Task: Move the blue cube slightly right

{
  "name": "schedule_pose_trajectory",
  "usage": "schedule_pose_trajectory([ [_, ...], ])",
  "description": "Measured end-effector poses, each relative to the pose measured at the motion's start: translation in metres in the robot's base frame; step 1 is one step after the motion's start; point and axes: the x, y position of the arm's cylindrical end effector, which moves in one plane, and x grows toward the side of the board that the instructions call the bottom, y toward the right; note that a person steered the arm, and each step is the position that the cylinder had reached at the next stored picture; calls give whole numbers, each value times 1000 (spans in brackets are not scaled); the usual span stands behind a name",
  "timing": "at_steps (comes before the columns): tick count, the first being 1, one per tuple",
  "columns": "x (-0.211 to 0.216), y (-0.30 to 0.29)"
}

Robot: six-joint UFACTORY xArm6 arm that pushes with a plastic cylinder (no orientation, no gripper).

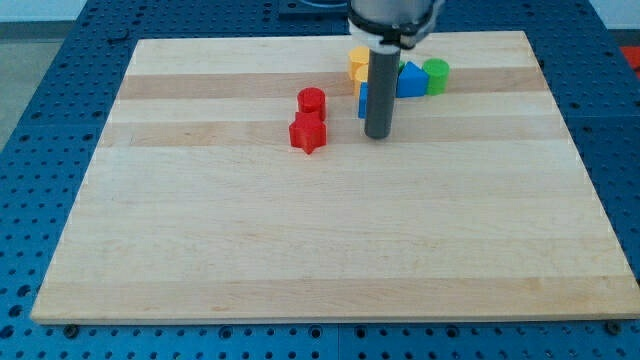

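The blue cube [363, 101] sits near the view's top centre, mostly hidden behind my rod; only a sliver of it shows at the rod's left edge. My tip [378, 135] rests on the board just below and slightly right of that cube. A blue triangular block [411, 81] lies right of the rod, with a green cylinder [436, 75] at its right. A yellow block [358, 62] shows above the blue cube, partly hidden by the rod.
A red cylinder [312, 101] and a red star block [308, 132] sit left of my tip. The wooden board [300, 240] lies on a blue perforated table.
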Motion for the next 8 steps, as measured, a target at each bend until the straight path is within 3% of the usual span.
schedule_pose_trajectory([
  [1,45,-7],
  [3,59,-65],
  [4,59,-50],
  [8,-6,-36],
])
